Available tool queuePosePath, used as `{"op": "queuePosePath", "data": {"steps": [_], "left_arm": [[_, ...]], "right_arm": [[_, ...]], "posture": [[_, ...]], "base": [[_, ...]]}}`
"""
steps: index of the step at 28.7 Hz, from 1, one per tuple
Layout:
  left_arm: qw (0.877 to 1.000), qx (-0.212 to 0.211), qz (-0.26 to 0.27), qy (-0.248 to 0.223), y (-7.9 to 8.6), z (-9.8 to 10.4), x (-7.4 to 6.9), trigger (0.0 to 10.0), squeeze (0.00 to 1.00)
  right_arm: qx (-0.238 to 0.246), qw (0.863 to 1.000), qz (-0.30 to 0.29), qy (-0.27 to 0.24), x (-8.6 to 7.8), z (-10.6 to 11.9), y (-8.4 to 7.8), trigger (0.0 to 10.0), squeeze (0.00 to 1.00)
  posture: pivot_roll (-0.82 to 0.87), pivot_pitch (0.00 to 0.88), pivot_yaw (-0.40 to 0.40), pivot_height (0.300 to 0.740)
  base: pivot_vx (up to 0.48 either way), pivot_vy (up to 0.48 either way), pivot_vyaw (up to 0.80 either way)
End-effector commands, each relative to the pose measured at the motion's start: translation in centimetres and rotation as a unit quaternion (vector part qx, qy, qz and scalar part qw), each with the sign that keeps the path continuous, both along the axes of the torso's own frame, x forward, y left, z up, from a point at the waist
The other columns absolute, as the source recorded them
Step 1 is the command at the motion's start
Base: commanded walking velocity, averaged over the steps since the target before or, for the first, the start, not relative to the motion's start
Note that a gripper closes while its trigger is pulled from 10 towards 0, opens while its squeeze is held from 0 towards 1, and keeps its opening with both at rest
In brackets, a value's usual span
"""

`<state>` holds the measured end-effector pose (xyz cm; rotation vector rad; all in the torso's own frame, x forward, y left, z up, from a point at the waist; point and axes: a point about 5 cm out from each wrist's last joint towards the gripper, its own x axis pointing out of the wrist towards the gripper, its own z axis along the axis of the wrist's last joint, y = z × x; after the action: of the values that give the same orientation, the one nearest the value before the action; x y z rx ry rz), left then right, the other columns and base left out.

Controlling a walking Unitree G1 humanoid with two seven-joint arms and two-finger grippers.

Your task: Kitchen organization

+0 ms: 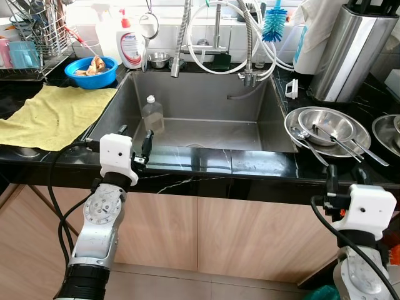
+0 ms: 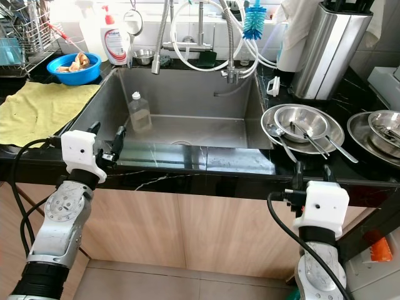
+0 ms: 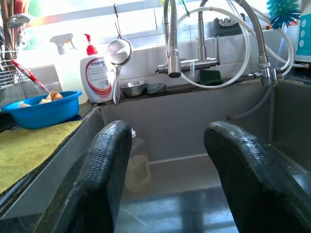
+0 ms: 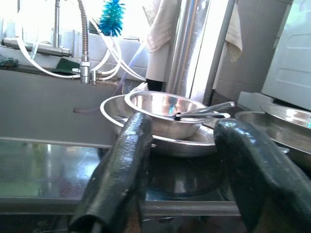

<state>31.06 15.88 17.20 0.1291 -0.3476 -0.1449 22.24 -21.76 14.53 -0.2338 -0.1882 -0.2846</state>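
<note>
Sink [image 1: 250, 134] of steel sits sunk into the black counter [image 1: 206, 161], and everything else lies around it. Inside it, by its left wall, a clear plastic bottle [image 1: 152, 114] stands upright. Left of the sink lies a yellow cloth [image 1: 53, 115], with a blue bowl [image 1: 92, 71] at the sink's back left corner. Right of the sink, a steel bowl [image 1: 325, 125] with spoons rests on a plate. The left gripper [image 1: 134, 142] hovers at the sink's front left edge, jaws spread and empty. The right gripper [image 1: 347, 177] waits above the counter edge, right of the sink, jaws parted, grasping nothing.
</note>
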Motion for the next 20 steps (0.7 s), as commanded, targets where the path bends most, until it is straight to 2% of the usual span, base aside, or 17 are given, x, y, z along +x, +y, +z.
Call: {"op": "queuePosePath", "data": {"steps": [1, 9, 10, 11, 12, 20], "left_arm": [[1.000, -0.003, -0.006, 0.010, -0.5, -0.2, 0.3, 10.0, 0.00], [0.999, 0.001, -0.030, 0.017, -1.4, -0.5, 0.3, 10.0, 0.00], [0.999, 0.002, -0.032, 0.019, -1.5, -0.6, 0.3, 10.0, 0.00], [0.999, 0.001, -0.032, 0.019, -1.5, -0.6, 0.3, 10.0, 0.00], [0.999, 0.001, -0.032, 0.020, -1.5, -0.6, 0.2, 10.0, 0.00], [0.999, 0.008, -0.040, 0.032, -1.7, -1.4, -0.2, 10.0, 0.00]], "right_arm": [[-0.001, 1.000, 0.004, -0.009, 0.1, 0.6, 0.3, 10.0, 1.00], [0.004, 1.000, -0.004, -0.009, 0.2, 0.7, 0.4, 10.0, 1.00], [0.004, 1.000, -0.007, -0.007, 0.2, 0.7, 0.3, 10.0, 0.34], [0.004, 1.000, -0.009, -0.005, 0.2, 0.7, 0.3, 10.0, 0.34], [0.004, 1.000, -0.011, -0.004, 0.2, 0.7, 0.3, 10.0, 0.00], [0.018, 0.999, -0.036, -0.010, 1.0, 1.0, -0.7, 10.0, 0.00]], "posture": [[-0.10, 0.000, 0.018, 0.740], [-0.10, 0.000, 0.025, 0.740], [-0.10, 0.000, 0.023, 0.740], [-0.10, 0.000, 0.023, 0.740], [-0.10, 0.000, 0.022, 0.740], [-0.10, 0.000, 0.023, 0.740]], "base": [[0.000, 0.000, 0.00], [0.000, 0.000, 0.00], [0.000, 0.000, 0.00], [0.000, 0.000, 0.00], [0.000, 0.000, 0.00], [0.000, 0.000, 0.00]]}}
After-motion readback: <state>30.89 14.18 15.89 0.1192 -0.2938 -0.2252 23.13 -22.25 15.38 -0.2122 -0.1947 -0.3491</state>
